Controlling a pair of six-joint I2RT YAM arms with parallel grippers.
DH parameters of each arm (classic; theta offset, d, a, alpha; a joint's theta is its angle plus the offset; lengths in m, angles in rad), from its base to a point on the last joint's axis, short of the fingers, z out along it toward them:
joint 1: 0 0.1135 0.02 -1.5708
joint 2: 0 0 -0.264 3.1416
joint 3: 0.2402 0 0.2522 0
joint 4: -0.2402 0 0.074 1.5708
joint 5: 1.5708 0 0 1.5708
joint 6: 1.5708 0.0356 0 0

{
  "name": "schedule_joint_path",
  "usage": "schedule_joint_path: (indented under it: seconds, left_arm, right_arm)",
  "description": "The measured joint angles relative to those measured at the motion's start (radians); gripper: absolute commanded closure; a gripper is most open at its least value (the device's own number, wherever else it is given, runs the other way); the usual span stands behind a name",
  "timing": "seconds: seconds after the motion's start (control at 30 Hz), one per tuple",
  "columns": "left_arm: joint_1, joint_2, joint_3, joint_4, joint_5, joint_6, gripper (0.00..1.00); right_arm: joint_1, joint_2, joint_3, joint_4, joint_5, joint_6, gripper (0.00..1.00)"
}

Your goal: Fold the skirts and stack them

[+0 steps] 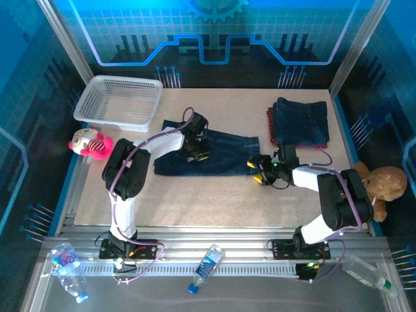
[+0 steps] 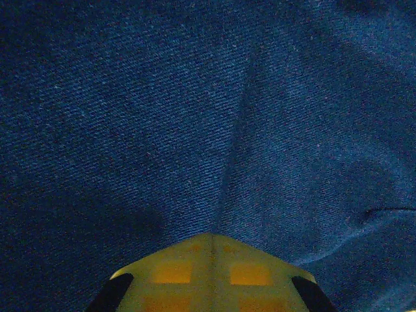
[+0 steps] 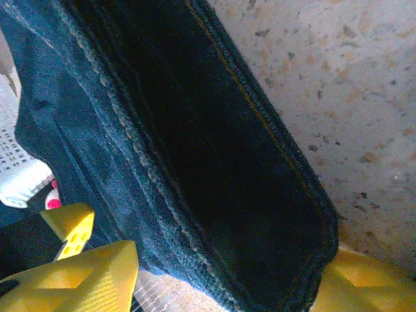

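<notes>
From above, a dark blue denim skirt lies spread at mid-table, near a folded stack of denim over red. At the left wrist, the left gripper is pinched shut on the twill, and a crease runs up from its tips. At the right wrist, the right gripper straddles the skirt's thick stitched hem; I cannot tell whether it clamps.

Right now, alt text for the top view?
Two robot arms work a denim skirt spread on the table: the left pincer is shut on its middle, the right pincer open at its right edge. Back right, a folded denim skirt tops a red skirt; a white basket and pink plush toy sit far left.
</notes>
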Motion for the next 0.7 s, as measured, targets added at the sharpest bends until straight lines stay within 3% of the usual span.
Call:
schedule_joint_path:
  seconds: [0.2,0.33,0.37,0.43,0.6,0.7]
  left_arm:
    - [-0.02,0.023,-0.003,-0.007,-0.014,0.002,1.0]
    - [-0.028,0.034,-0.017,-0.005,-0.014,-0.001,1.0]
    - [-0.028,0.036,-0.018,-0.004,-0.014,-0.001,1.0]
    - [-0.028,0.039,-0.017,-0.002,-0.014,-0.002,1.0]
    - [-0.046,0.067,0.043,-0.007,0.002,-0.005,1.0]
    - [-0.062,0.063,0.085,-0.008,0.005,-0.005,0.87]
  right_arm:
    - [0.0,-0.01,-0.072,0.146,0.021,0.074,0.49]
    - [0.019,0.011,-0.089,0.229,0.074,0.068,0.67]
    - [0.028,0.021,-0.089,0.256,0.094,0.061,0.73]
    - [0.036,0.024,-0.089,0.288,0.135,0.043,1.0]
    - [0.022,0.02,-0.081,0.307,0.203,-0.043,1.0]
    - [0.006,0.003,-0.049,0.253,0.218,-0.115,1.0]
